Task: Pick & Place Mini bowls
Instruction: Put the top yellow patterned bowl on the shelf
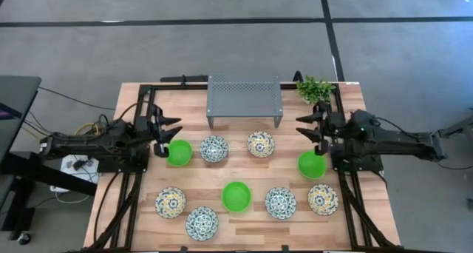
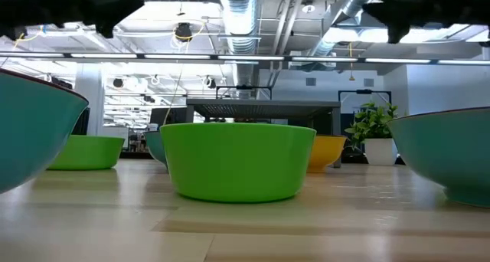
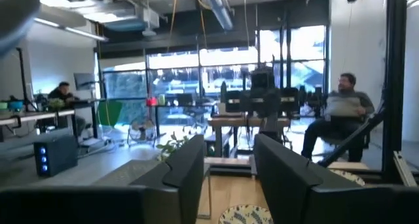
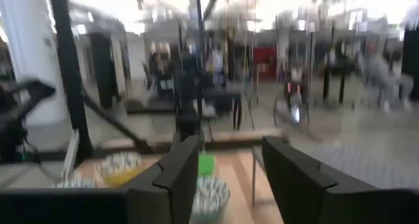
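Nine mini bowls sit out on the wooden table [image 1: 244, 225], all in front of the grey perforated rack [image 1: 244, 98]. Closest to the rack is a row of a green bowl [image 1: 179, 152], a blue-patterned one [image 1: 213, 148] and a yellow-patterned one [image 1: 260, 143], with another green bowl [image 1: 312, 164] off to the rack's right. Farther out from the rack: the third green bowl [image 1: 236, 196] in the middle, with patterned ones either side.

The left gripper [image 1: 174, 129] hangs just left of the rack, over the table beside that first green bowl, fingers partly open and empty. The right gripper [image 1: 304, 127] mirrors it on the rack's right, also partly open and holding nothing, right by the little leafy plant [image 1: 315, 88].

The low view has the middle green bowl blocking most of the rack (only its top edge peeks over). The left wrist view catches people seated in the room behind, which the high view misses.
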Robot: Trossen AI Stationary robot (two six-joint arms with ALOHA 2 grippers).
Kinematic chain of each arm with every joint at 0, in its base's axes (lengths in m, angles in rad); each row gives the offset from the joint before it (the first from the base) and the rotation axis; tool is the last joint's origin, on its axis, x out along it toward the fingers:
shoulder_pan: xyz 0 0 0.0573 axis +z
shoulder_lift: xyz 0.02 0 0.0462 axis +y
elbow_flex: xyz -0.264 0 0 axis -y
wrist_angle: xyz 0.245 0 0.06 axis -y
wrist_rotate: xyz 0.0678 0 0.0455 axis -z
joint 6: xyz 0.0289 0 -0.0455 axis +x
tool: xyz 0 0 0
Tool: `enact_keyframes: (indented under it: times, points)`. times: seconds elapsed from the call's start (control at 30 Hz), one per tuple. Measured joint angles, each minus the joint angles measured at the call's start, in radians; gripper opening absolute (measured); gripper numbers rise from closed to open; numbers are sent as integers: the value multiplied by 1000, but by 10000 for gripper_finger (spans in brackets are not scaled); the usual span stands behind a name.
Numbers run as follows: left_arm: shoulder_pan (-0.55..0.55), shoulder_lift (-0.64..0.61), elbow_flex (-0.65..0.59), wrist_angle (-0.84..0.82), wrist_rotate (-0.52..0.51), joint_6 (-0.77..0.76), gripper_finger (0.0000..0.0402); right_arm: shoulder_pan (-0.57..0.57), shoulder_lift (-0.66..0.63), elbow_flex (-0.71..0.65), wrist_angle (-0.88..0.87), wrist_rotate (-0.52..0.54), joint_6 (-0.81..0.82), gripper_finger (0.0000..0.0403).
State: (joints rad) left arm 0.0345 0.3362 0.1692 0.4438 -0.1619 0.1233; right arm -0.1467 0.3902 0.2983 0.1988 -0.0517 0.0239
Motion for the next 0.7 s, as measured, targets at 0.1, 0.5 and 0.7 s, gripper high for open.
enact_keyframes:
  times: [0.1, 0.5, 0.7]
  points:
    - [0, 100, 49, 0, -3, 0, 166, 1, 103, 57, -105, 0, -4, 182]
    - [0, 474, 80, 8, -2, -76, 179, 101, 591, 67, 71, -45, 61, 170]
    - [0, 496, 81, 23, -2, -76, 181, 167, 812, 106, 138, -54, 54, 176]
